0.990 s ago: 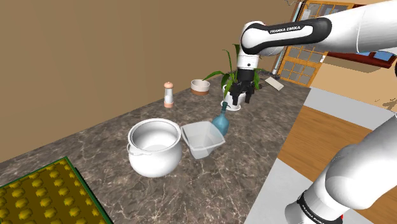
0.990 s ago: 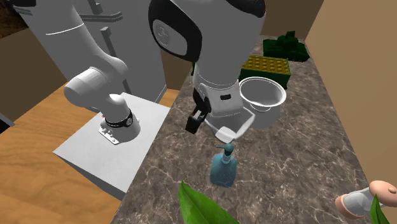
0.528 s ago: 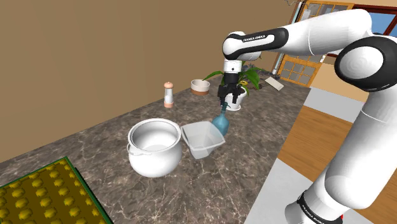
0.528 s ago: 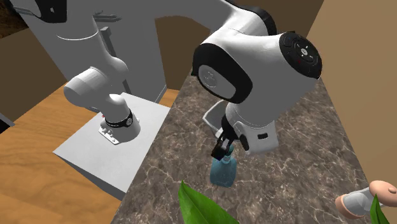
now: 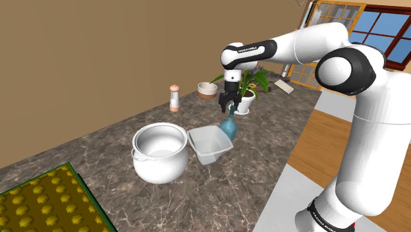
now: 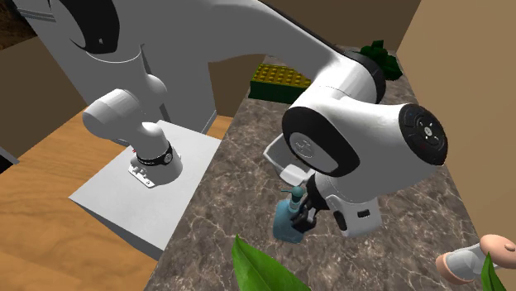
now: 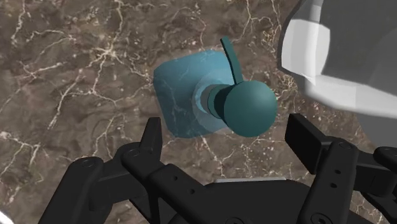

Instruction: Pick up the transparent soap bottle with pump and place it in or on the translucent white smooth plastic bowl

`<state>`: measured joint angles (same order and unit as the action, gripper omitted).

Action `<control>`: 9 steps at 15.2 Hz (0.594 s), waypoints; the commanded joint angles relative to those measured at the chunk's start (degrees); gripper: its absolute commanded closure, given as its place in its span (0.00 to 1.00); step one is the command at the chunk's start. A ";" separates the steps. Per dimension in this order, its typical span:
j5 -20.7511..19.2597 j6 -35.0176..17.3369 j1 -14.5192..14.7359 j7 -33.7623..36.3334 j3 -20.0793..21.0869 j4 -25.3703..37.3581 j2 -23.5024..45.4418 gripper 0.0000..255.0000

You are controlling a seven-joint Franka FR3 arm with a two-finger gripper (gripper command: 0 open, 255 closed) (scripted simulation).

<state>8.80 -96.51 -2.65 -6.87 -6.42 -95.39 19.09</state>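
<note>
Hovering at the soap bottle's (image 5: 228,127) twelve o'clock in the shoulder view, the black gripper (image 5: 227,107) points straight down with its claw apart. The wrist view shows the gripper (image 7: 229,137) with one finger on each side of the round, dark teal pump head (image 7: 249,109). Neither of the fingers (image 7: 151,137) touches it, so the bottle is not held.

The soap bottle (image 7: 184,95) is see-through blue-teal and stands upright on the brown marbled counter (image 5: 263,155). Its spout points away from the gripper.

The translucent white bowl (image 5: 209,145), squarish with smooth walls, sits just beside the bottle at its seven o'clock in the shoulder view. In the wrist view the corner of the bowl (image 7: 343,63) lies close to the pump head.

A round white pot (image 5: 159,153) stands at the bowl's nine o'clock, nearly touching it. Other things lie around the bottle in the shoulder view:
- a white shaker with an orange cap (image 5: 174,98) at ten o'clock
- a small brown-banded dish (image 5: 207,89) at eleven o'clock
- a potted plant (image 5: 247,97) at one o'clock, behind the gripper

A green tray of yellow bumps (image 5: 46,201) fills that picture's seven o'clock corner.

In the second exterior view the bottle (image 6: 285,225) stands low on the counter. The gripper (image 6: 304,217) is at its three o'clock, the bowl (image 6: 279,155) at its twelve, and a green leaf (image 6: 265,269) at its six.
</note>
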 commanded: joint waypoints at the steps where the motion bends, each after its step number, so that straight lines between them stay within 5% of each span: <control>1: 0.06 -1.62 0.14 -0.06 0.07 -1.71 -0.12 0.00; 9: 0.15 -3.62 0.30 -0.14 0.15 -3.82 -0.24 0.00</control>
<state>8.95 -100.12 -2.35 -7.02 -6.28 -99.22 18.84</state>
